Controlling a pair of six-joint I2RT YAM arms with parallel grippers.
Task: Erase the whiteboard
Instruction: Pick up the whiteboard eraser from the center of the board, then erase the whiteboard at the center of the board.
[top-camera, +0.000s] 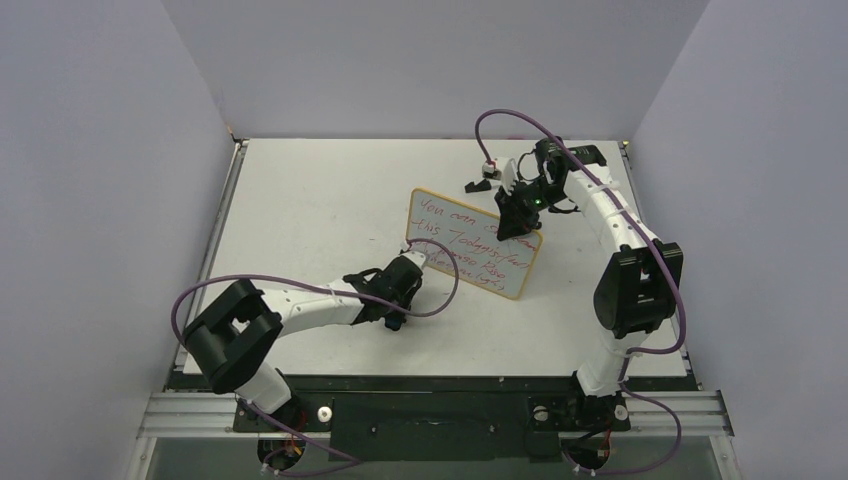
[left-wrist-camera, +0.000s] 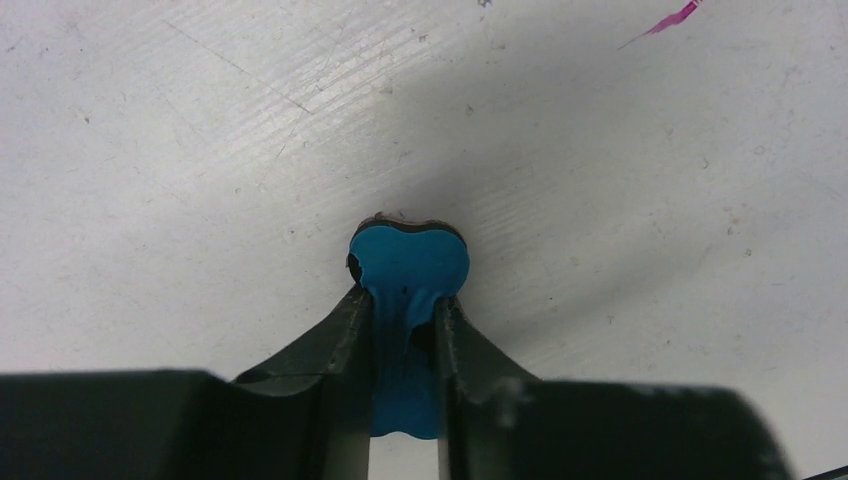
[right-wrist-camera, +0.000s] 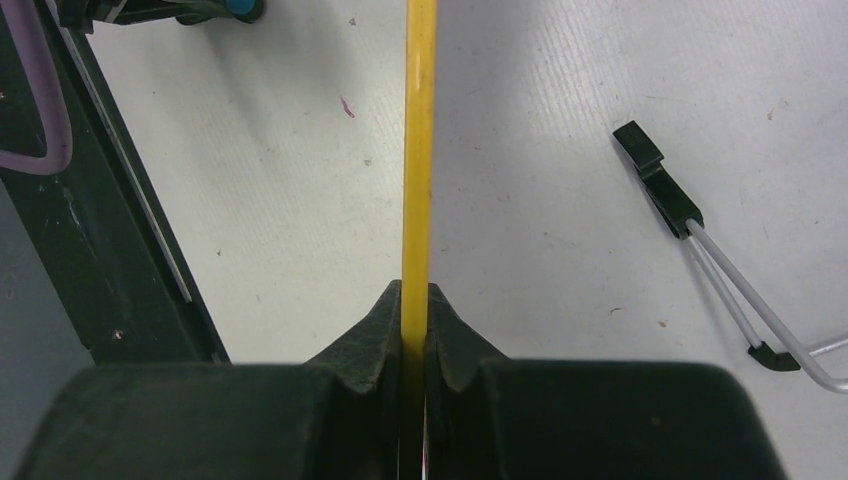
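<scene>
Left gripper (left-wrist-camera: 403, 300) pinching eraser (left-wrist-camera: 408, 262), pad just past tips | right gripper (right-wrist-camera: 415, 295) clamped on board (right-wrist-camera: 418, 130) edge, running ahead from jaws | step: grasping eraser on table | next: press eraser onto writing (top-camera: 468, 248), sweep

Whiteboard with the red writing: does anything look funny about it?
Yes. The wood-framed whiteboard looks crooked, its edge pinched between the shut jaws of the right gripper, while a black-footed wire stand piece lies apart on the white table.
</scene>
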